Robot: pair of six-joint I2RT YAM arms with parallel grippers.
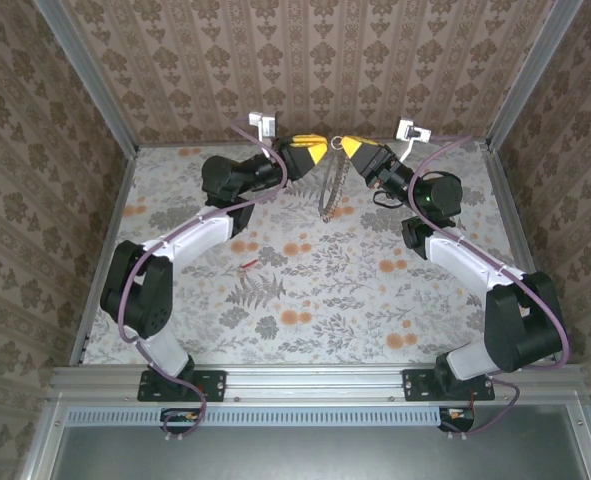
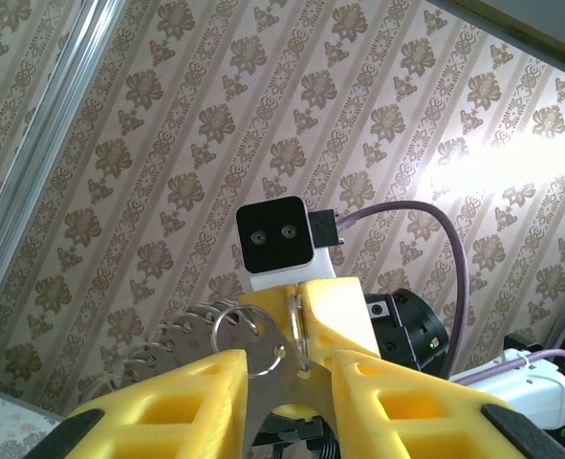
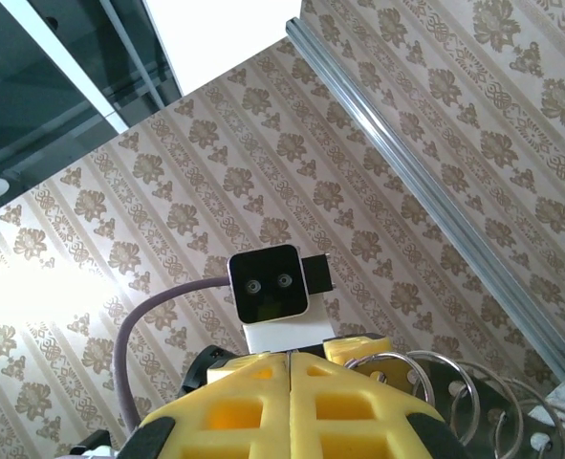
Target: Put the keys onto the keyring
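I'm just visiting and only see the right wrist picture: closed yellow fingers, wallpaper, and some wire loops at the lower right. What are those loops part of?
Observer: A large thin grey-brown metal keyring. From above, it hangs from where the left gripper and the right gripper meet.
Operator: Is the other arm holding it too?
Observer: In the left wrist view, the left gripper's yellow fingers stand slightly apart with the ring's metal between them.
Operator: And where is the key?
Observer: A tiny key with a red head lies on the flower-patterned table, near the left arm's forearm and apart from the keyring.
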